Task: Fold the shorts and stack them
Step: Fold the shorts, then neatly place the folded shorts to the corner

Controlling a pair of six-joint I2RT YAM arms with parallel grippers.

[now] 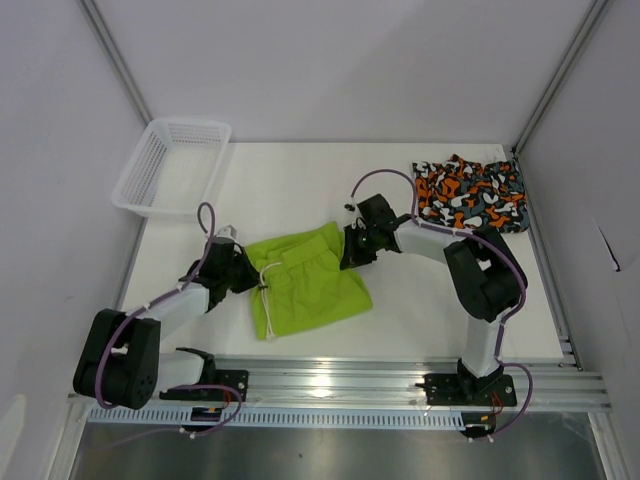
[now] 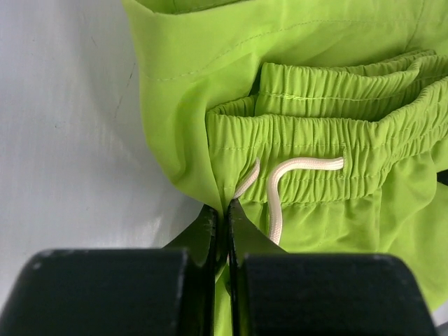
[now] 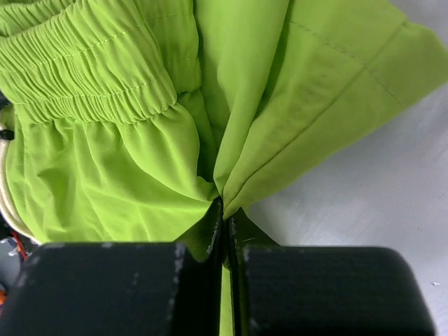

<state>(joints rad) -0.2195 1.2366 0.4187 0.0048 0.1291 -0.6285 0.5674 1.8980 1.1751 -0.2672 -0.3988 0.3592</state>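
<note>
The lime green shorts [image 1: 305, 285] lie folded over near the middle of the white tabletop [image 1: 300, 185], a little toward 6 o'clock, between the two arms. In the top view their gathered waistband [image 2: 301, 157] runs across the 12 o'clock side, with the white drawstring [image 2: 280, 185] looping out of it. The left hand [image 2: 225, 210] is clamped on the cloth at the 9 o'clock edge, just beside the drawstring. Its fingers are pressed together, with a fold of green fabric pinched between them. The right hand [image 3: 224, 206] meets the shorts at their 2 o'clock edge. Its fingers are likewise closed tight on a bunched fold of the leg fabric, which fans out from the pinch. The second pair, the camo shorts [image 1: 470, 195] in orange, black, grey and white, lies well apart in the 2 o'clock corner of the tabletop. It is spread fairly flat near the right wall, and neither hand touches it. A white mesh basket [image 1: 135, 195] sits at the 10 o'clock corner, apart from both pairs.
</note>
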